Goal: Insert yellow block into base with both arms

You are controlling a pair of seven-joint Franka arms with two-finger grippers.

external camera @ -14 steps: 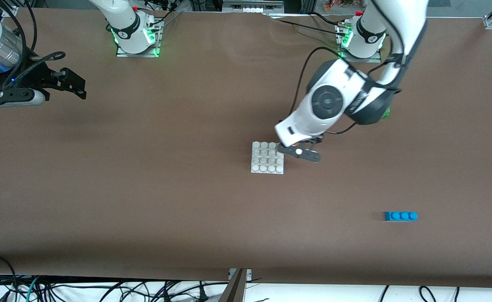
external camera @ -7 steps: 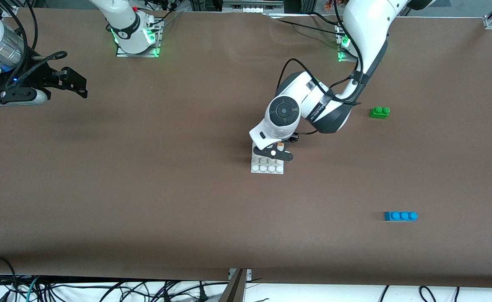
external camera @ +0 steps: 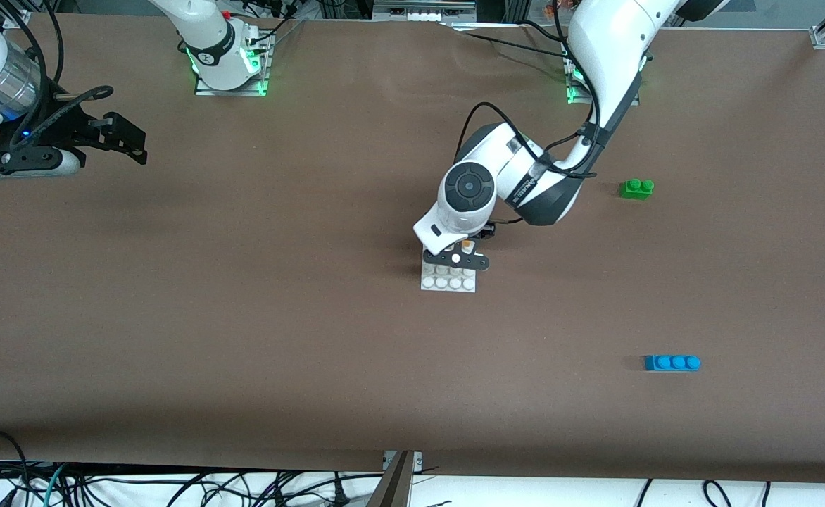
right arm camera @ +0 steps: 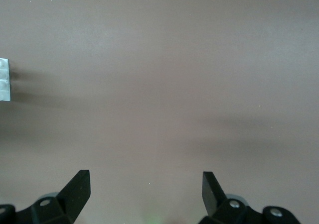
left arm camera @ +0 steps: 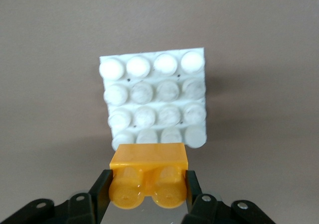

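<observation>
1. A brown bench [external camera: 243, 338] carries everything.
2. The white studded base [external camera: 448, 282] lies flat near its middle.
3. A green two-stud brick [external camera: 636, 189] sits toward the left arm's end.
4. A blue three-stud brick [external camera: 671, 362] lies nearer the front camera.

The base [external camera: 448, 279] lies mid-table; the left gripper [external camera: 463, 258] hangs over its edge farthest from the front camera, clamping the yellow block [left arm camera: 148, 173]; the right gripper [external camera: 125, 144] waits over the right arm's end of the table, well apart.
</observation>
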